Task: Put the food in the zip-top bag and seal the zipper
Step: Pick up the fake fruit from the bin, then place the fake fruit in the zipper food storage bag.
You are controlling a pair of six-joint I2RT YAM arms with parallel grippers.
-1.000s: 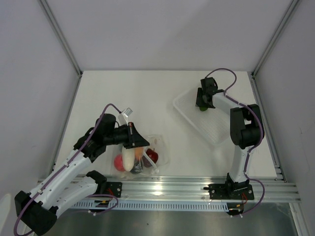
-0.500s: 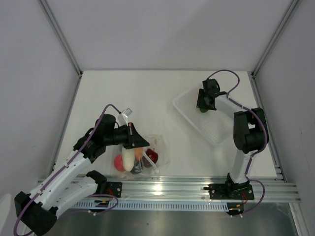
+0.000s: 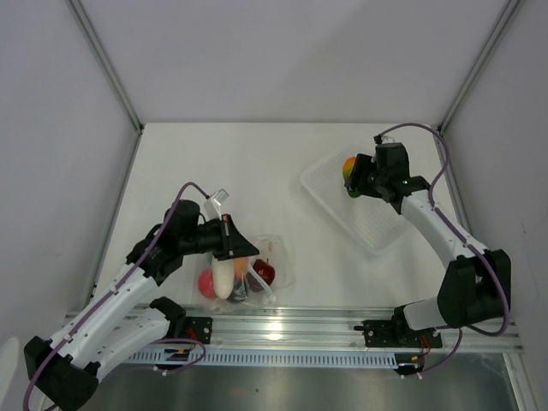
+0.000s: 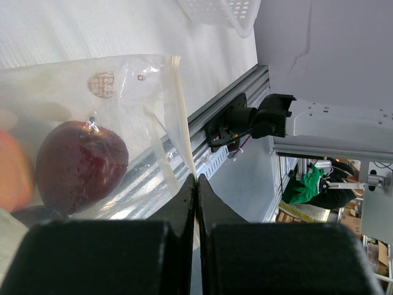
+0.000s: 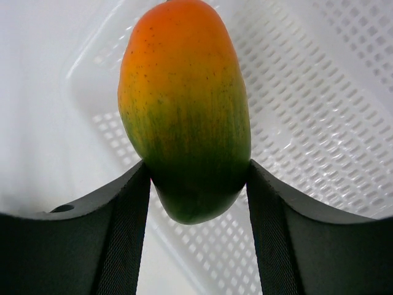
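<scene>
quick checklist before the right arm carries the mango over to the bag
1. Grip on mango by right claw: ok, held from both sides.
2. Lift of mango clear of tray: ok.
3. Hold of left claw on zip-top bag edge: ok, shut on it.
4. Bag mouth wide enough for mango: cannot tell.
5. Place of dark red piece, inside bag: ok.

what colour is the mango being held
The mango is orange fading to green; see right wrist view.
</scene>
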